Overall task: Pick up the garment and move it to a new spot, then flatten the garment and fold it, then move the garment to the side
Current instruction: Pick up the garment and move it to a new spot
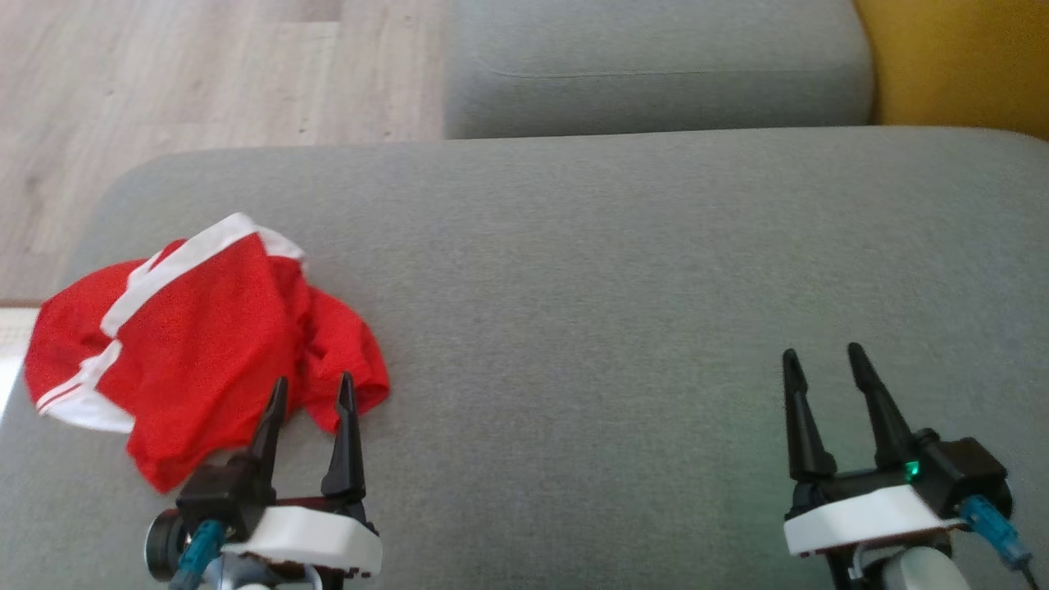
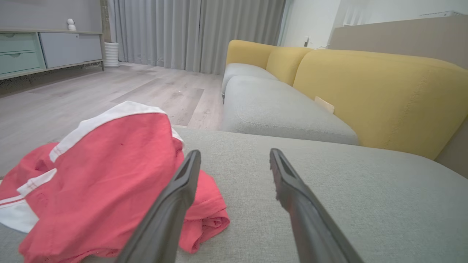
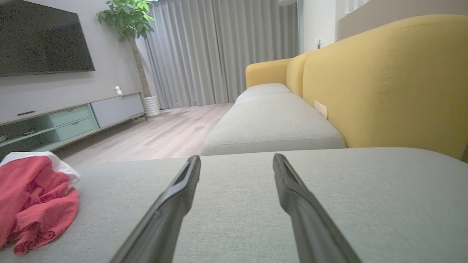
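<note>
The garment is red with white bands. It lies crumpled in a heap on the left end of a grey sofa cushion. My left gripper hovers at the heap's near right edge, open, with its left finger over the red cloth. In the left wrist view the garment lies left of the open left gripper. At the lower right my right gripper is open over bare cushion, far from the garment. From the right wrist, the garment sits at the far left and the right gripper holds nothing.
A second grey seat cushion lies beyond the first, with a yellow sofa back to the right. Wooden floor runs past the cushion's left and far edges. A TV cabinet and a potted plant stand across the room.
</note>
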Controlling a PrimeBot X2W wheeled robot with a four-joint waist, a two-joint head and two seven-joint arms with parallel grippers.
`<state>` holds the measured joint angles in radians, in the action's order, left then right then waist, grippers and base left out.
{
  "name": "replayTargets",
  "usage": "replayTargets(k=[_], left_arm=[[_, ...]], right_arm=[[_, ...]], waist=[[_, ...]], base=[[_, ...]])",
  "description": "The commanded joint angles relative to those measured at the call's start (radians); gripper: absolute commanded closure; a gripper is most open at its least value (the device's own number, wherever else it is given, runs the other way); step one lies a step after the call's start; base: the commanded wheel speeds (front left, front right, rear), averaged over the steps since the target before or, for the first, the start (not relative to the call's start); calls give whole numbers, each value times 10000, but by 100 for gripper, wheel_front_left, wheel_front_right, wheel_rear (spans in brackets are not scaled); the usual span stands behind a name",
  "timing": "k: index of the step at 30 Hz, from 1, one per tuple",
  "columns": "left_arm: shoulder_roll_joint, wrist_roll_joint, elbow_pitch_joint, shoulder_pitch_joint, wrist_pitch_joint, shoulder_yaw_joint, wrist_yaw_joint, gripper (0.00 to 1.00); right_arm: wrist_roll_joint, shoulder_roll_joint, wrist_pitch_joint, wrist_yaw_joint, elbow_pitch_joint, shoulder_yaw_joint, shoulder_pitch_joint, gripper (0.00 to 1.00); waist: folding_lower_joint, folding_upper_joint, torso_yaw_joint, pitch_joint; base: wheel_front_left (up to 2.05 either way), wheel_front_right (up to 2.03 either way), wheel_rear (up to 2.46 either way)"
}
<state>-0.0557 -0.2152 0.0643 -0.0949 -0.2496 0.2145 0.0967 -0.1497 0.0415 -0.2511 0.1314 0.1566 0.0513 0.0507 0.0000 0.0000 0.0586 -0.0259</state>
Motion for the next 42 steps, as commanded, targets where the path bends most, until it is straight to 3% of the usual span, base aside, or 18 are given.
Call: replayTargets(k=[1, 16, 22, 36, 42], left_arm=[[54, -14, -381, 469, -122, -391, 80, 0], [54, 258, -346, 425, -122, -791, -133, 0], [55, 145, -354, 373, -122, -1016, -180, 0], [55, 88, -393, 423, -122, -1407, -232, 0], [41, 354, -325, 786, -122, -1700, -631, 0]], right_arm=[[-12, 87, -107, -7, -293, 387, -305, 0], [-349, 87, -107, -7, -252, 1049, -155, 0], [-500, 87, -107, -7, -236, 1341, -195, 0], [-704, 87, -107, -7, -202, 1767, -162, 0], [-706, 87, -107, -7, -290, 1795, -400, 0]], waist=[[0, 0, 272, -29], [0, 0, 2741, -244], [0, 0, 3377, -241], [0, 0, 3853, -72], [0, 0, 3547, 371]], base=[[0, 0, 0], [0, 0, 0], [0, 0, 0], [0, 0, 0], [0, 0, 0]])
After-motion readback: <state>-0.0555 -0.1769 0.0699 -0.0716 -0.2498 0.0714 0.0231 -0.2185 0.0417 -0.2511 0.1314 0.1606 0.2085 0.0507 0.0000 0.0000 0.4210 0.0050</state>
